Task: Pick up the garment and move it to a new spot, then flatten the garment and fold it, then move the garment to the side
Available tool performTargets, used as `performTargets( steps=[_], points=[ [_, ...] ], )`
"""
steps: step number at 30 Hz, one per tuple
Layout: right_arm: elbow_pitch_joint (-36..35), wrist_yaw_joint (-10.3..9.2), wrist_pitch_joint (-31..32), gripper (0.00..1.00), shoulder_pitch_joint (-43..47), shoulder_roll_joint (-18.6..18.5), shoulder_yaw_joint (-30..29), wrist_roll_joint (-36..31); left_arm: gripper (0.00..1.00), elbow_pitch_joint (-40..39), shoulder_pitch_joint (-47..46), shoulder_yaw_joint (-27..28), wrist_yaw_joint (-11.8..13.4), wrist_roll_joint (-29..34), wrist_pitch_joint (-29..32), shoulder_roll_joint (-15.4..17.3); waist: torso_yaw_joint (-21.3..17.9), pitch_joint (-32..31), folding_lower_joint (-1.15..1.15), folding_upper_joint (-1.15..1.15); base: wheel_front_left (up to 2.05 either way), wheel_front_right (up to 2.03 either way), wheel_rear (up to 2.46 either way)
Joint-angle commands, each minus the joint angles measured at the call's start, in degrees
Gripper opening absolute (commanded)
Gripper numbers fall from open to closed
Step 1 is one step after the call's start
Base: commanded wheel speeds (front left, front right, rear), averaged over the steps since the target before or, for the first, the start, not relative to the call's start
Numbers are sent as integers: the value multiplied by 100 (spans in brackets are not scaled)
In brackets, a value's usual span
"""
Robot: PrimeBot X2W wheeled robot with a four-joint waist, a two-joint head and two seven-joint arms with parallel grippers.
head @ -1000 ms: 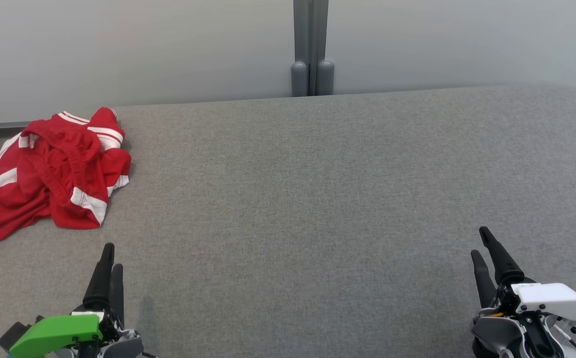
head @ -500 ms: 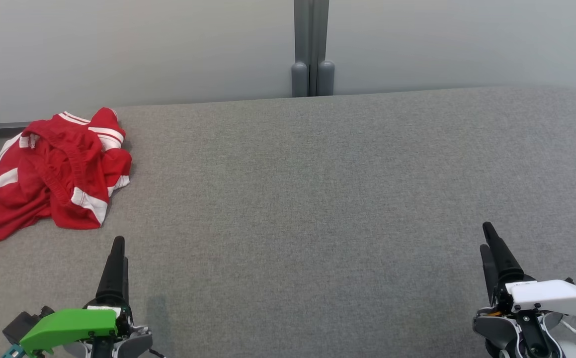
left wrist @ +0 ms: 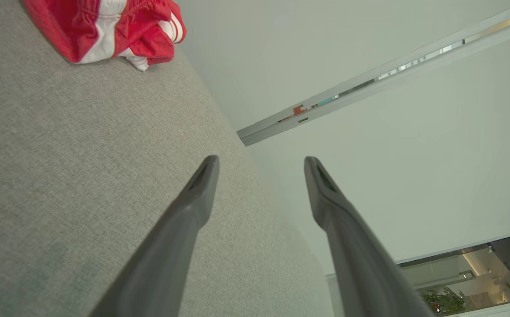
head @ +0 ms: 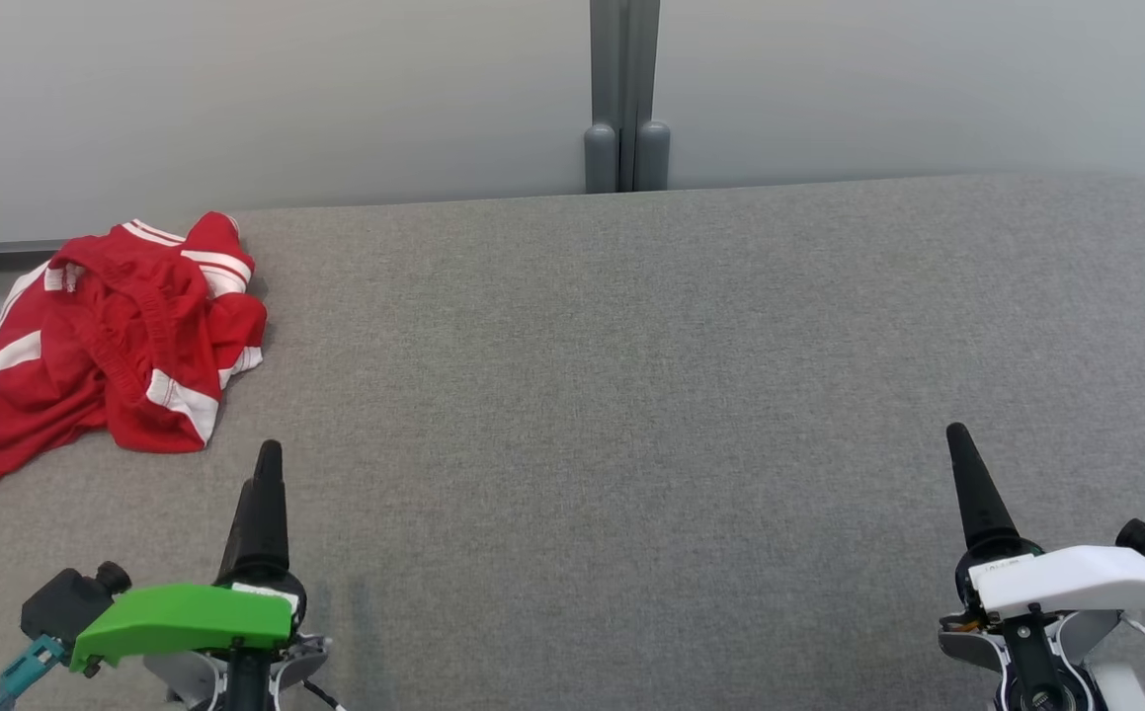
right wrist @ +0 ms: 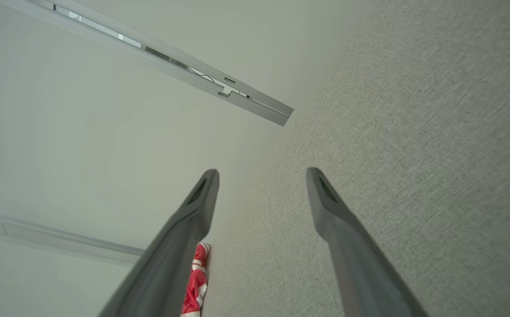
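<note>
Holds the left tool (head: 264,464) spread and empty over the near part of the grey tabletop (head: 631,395), close to a crumpled heap of red-and-white clothes (head: 108,336) lying at the far left edge. Holds the right tool (head: 957,439) parted and empty too, well apart at the right. Cannot tell the garment from the rest of that heap.

One heap of red-and-white clothes (head: 108,346), one grey table (head: 631,395), one grey post (head: 626,99) — and two grippers, the left gripper (head: 261,469) and the right gripper (head: 958,444).
</note>
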Motion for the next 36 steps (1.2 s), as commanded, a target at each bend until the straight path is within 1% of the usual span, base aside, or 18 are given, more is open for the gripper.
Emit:
performTargets(
  steps=[1,7,16,22,36],
  points=[
    [-124,1,-67,100,10,-32,11,-218,100,-144,-66,-51,56,312,-60,30,3,-1,0,0,0,0,0],
    [-167,1,-186,100,48,-36,84,-807,100,-216,-33,-276,169,1135,-180,34,18,-2,0,0,0,0,0],
    [-272,2,-359,100,105,-42,221,-1781,100,-81,15,-556,242,2262,-354,38,36,-4,0,0,0,0,0],
    [-304,2,-466,100,149,-46,343,-2256,100,-48,65,-605,342,2740,-457,42,48,0,0,0,0,0,0],
    [-138,2,-686,100,200,-53,427,-3286,100,24,192,-712,411,3595,-677,49,74,-11,0,0,0,0,0]
  ],
)
